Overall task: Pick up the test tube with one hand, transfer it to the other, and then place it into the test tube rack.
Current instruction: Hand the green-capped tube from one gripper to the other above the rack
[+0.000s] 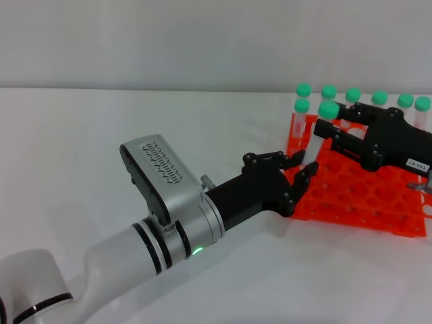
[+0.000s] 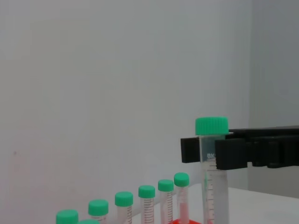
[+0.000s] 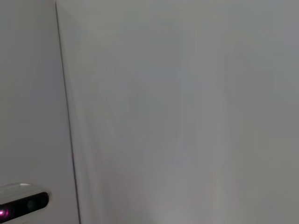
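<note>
The test tube (image 1: 317, 145), clear with a green cap, hangs tilted over the left edge of the orange test tube rack (image 1: 364, 196). My left gripper (image 1: 305, 163), the black hand on the arm with the green ring light, is closed around the tube's lower end. My right gripper (image 1: 329, 133), the black hand with the white label, reaches in from the right and is closing on the tube just below the cap. The left wrist view shows the tube (image 2: 212, 186) upright, with the right hand's fingers (image 2: 243, 151) on both sides of it. The right wrist view shows mostly a wall.
Several other green-capped tubes (image 1: 379, 98) stand along the rack's far row and show in the left wrist view (image 2: 146, 203). The rack sits at the right of a white table (image 1: 101, 135). My left forearm (image 1: 169, 223) crosses the front.
</note>
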You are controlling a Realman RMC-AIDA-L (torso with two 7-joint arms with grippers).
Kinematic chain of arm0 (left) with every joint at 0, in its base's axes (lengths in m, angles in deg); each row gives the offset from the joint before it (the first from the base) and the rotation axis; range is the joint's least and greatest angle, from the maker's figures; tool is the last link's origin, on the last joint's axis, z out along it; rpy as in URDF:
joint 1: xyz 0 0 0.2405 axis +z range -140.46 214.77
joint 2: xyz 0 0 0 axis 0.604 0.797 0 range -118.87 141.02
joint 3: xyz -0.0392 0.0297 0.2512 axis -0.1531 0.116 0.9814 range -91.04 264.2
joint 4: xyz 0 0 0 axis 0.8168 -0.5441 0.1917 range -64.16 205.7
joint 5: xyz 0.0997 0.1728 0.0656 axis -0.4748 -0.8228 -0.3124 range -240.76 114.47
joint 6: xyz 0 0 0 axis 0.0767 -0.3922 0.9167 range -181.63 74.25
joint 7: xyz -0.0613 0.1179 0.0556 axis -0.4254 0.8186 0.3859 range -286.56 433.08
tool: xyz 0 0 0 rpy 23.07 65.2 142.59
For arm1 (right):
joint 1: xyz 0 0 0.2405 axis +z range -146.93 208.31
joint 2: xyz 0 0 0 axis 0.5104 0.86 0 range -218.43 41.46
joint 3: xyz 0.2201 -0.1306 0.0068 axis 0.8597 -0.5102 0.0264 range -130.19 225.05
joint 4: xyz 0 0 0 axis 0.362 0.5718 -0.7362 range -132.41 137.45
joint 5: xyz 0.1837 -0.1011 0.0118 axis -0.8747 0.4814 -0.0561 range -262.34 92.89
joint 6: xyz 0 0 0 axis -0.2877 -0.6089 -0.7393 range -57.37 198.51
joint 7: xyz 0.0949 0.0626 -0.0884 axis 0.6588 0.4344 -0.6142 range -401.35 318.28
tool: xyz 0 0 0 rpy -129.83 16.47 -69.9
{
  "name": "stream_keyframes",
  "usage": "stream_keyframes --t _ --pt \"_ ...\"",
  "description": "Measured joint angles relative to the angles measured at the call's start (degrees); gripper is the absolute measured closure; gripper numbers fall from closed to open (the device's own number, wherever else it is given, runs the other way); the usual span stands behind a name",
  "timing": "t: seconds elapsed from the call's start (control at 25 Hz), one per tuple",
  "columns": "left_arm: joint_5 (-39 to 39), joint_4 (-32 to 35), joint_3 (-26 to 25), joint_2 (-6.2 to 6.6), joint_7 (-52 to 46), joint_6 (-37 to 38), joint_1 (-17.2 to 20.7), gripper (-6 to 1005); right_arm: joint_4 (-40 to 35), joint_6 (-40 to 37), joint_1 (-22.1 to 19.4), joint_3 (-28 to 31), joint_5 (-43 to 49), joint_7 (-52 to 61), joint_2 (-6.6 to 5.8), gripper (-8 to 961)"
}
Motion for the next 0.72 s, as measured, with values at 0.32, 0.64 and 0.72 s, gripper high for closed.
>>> stream_keyframes --t 0.32,0.64,0.72 --pt "-0.16 -0.12 0.0 -0.05 0.0 0.0 -0.12 690 -0.01 0.04 0.51 0.11 1.43 2.32 0.26 622" --pt "-0.21 -0.25 0.25 -0.08 0.0 0.0 0.31 682 -0.3 -0.54 0.2 0.94 1.17 2.37 0.84 657" --pt "-0.2 -0.25 0.29 -0.07 0.01 0.01 0.42 680 -0.45 -0.55 0.15 0.95 1.3 2.37 0.93 666"
